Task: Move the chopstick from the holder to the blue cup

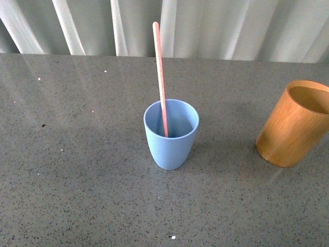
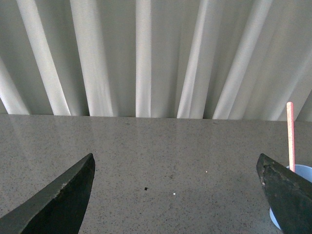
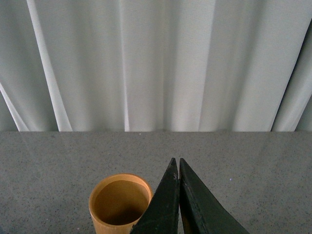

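The grey speckled desk (image 1: 77,180) carries two cups well apart, with a white curtain (image 1: 231,25) behind. The holder (image 1: 294,123), on the right, stands empty; the right wrist view looks down into its bare inside. The blue cup (image 1: 171,134) sits upright near the middle, and the chopstick (image 1: 160,72) stands in it, leaning against the rim and rising far above it. Judging by this, the transfer itself looks done. The left gripper (image 2: 175,195) hangs with jaws spread wide and nothing between them, beside the cup. The right gripper (image 3: 176,168) has its jaws pressed together, empty, just next to the holder. What remains is probably only drawing both arms clear without knocking the tall stick.
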